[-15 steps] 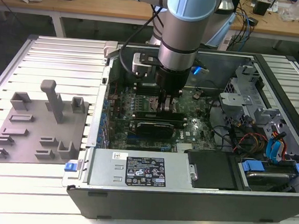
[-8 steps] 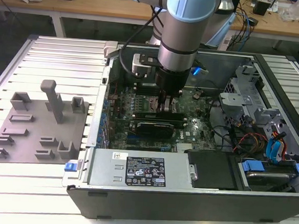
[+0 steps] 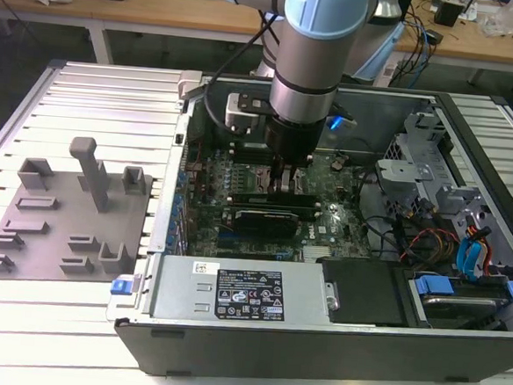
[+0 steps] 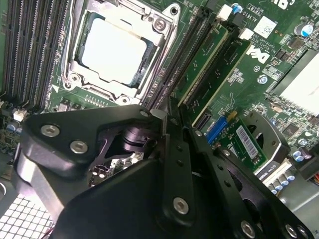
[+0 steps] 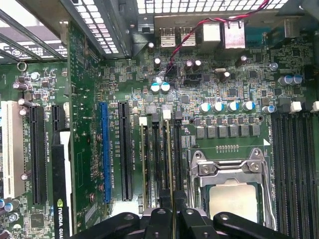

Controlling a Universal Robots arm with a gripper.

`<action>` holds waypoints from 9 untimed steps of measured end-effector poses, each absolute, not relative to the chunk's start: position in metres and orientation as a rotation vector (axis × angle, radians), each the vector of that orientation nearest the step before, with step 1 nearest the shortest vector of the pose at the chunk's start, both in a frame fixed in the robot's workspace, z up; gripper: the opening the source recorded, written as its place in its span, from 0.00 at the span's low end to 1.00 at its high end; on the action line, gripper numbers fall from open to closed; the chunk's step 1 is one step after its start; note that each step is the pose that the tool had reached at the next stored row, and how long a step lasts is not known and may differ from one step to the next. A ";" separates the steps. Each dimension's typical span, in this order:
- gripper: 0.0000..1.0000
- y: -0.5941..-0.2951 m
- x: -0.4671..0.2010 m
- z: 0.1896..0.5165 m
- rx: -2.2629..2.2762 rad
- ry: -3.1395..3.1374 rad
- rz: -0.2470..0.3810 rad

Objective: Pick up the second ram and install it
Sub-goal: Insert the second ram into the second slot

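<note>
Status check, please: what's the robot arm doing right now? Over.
Gripper shut on second ram. Ram upright in slot beside CPU socket. Nothing blocking.

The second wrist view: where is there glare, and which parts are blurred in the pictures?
In the second wrist view, strong glare whitens the processor in its socket, and the near black gripper body looks soft. In the first wrist view, the motherboard is evenly lit and fairly sharp. In the exterior view, the white table is bright, while the computer case front is dark.
</note>
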State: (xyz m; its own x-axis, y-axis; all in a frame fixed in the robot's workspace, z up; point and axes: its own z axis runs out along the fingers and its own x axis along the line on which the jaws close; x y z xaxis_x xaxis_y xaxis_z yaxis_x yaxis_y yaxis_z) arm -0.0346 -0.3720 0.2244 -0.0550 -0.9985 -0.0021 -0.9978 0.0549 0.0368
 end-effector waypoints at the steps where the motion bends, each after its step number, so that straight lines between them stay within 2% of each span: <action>1: 0.11 -0.372 -0.034 0.224 2.143 -2.264 -0.044; 4: 0.12 -0.372 -0.034 0.224 2.143 -2.264 -0.044; 5: 0.18 -0.372 -0.033 0.224 2.143 -2.264 -0.044; 6: 0.18 -0.372 -0.033 0.226 2.143 -2.264 -0.044; 9: 0.18 -0.371 -0.034 0.249 2.144 -2.266 -0.042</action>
State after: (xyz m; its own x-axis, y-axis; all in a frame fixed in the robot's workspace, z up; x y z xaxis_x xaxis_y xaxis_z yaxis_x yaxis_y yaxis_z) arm -0.0336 -0.3713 0.2489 -0.0550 -0.9985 -0.0025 -0.9979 0.0549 0.0346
